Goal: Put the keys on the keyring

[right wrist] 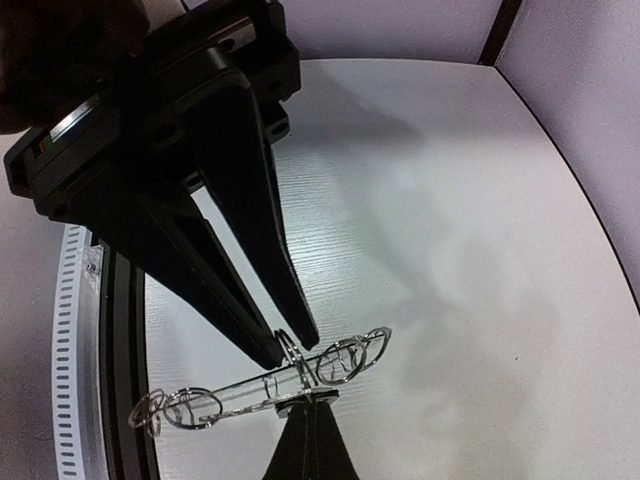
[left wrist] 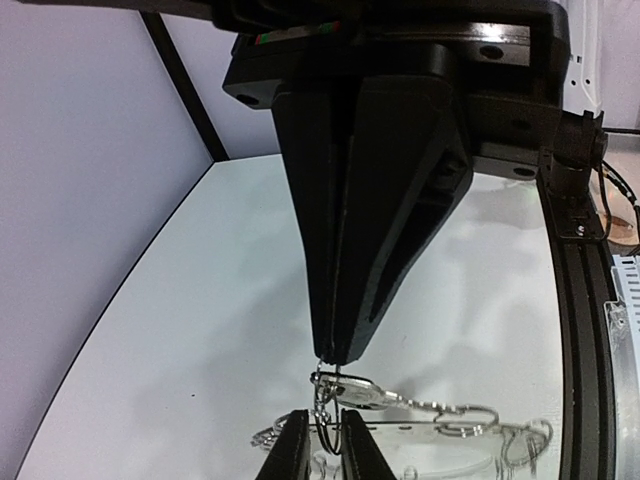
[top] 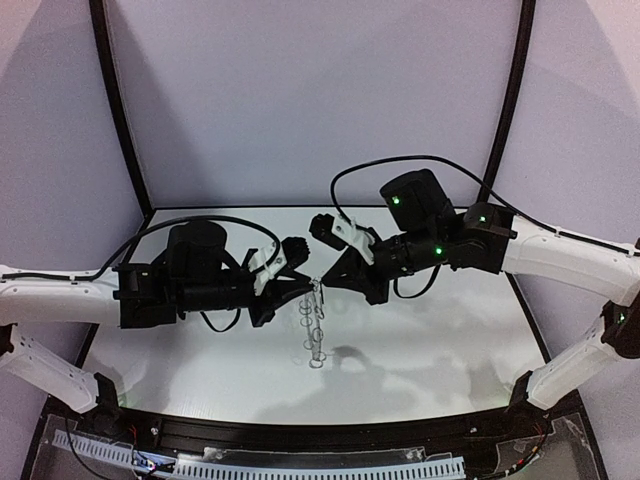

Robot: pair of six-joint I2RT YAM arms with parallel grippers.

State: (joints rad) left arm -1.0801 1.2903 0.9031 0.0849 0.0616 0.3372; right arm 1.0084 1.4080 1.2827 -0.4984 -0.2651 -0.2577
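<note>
My left gripper and my right gripper meet tip to tip above the table's middle. The left fingers are closed on a small wire keyring, which stands on edge between them. The right gripper, seen from the left wrist, is shut on a small wire ring with a flat silver key hanging from it. A clear strip with several wire rings hangs from the held ring clear of the table. In the top view the left gripper and right gripper nearly touch.
The white table is bounded by a black frame and pale tent walls. A black rail and a white cable duct run along the near edge. The strip's lower rings hang above the table.
</note>
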